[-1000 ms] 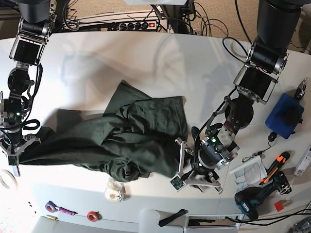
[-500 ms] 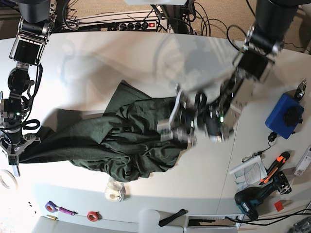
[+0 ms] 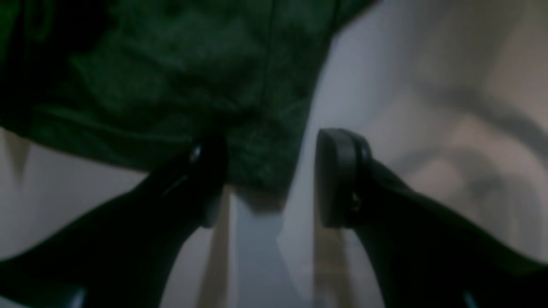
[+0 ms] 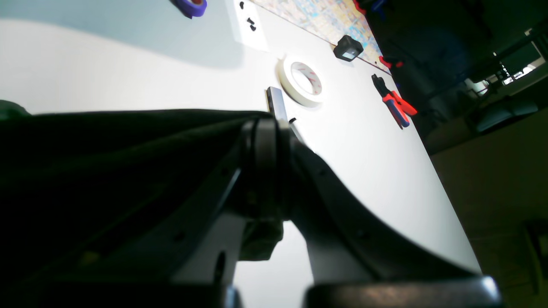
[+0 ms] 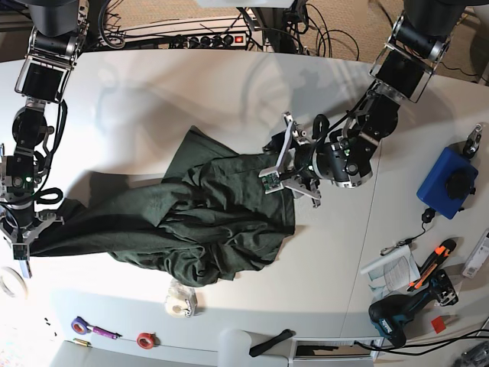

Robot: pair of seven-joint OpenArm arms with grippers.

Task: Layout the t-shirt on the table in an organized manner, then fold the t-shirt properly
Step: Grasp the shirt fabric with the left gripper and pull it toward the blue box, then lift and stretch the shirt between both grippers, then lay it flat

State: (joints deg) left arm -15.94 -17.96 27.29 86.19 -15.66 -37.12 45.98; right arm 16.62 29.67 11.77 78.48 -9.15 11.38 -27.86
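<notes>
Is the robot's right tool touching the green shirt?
Touching. In the right wrist view, the right tool is pinched shut on the t-shirt, the dark cloth running straight into it.

t-shirt: soft matt knit cloth, dark green, creased and rumpled; a fine ribbed weave shows close up.
table: smooth white top with a faint sheen, throwing soft reflections.
left gripper: black fingers, matt, plastic-looking, with smooth rounded pads.
right gripper: dark matt fingers, smooth.
tape: pale paper-like roll, matt.
pliers: red and blue handles, slightly glossy.
drill: black and teal casing, plastic-looking.
</notes>
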